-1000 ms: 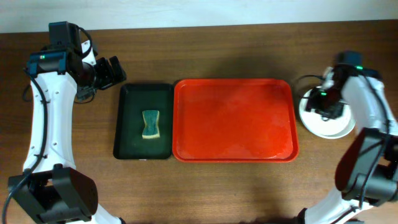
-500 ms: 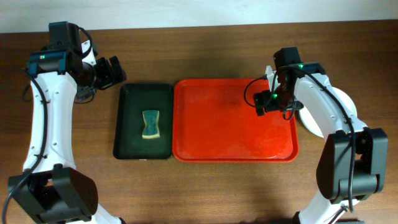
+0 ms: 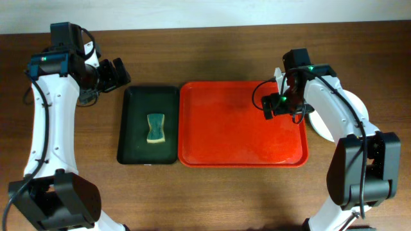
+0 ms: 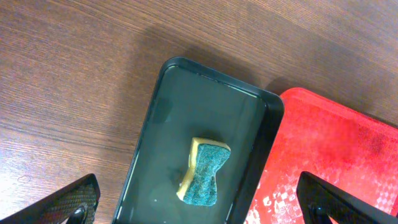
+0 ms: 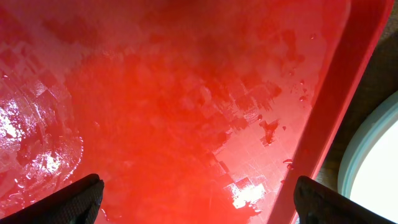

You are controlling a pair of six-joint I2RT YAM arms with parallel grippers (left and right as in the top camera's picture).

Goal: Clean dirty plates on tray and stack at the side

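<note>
Right gripper (image 3: pixel 271 106) held wide open and empty over red tray (image 3: pixel 218 131), plates (image 5: pixel 382 168) set just beside it, left gripper (image 3: pixel 119 73) opened wide too

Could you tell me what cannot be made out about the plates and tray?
- the plates: the right wrist view shows only a sliver, cut off by the frame corner. Overhead, the right arm covers most, so their number is unclear.
- the tray: the left wrist view crops it at the edge.

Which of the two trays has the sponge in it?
The smaller dark green-black rectangular tray, left of the large red tray; a yellow-and-green sponge lies in its middle.
</note>
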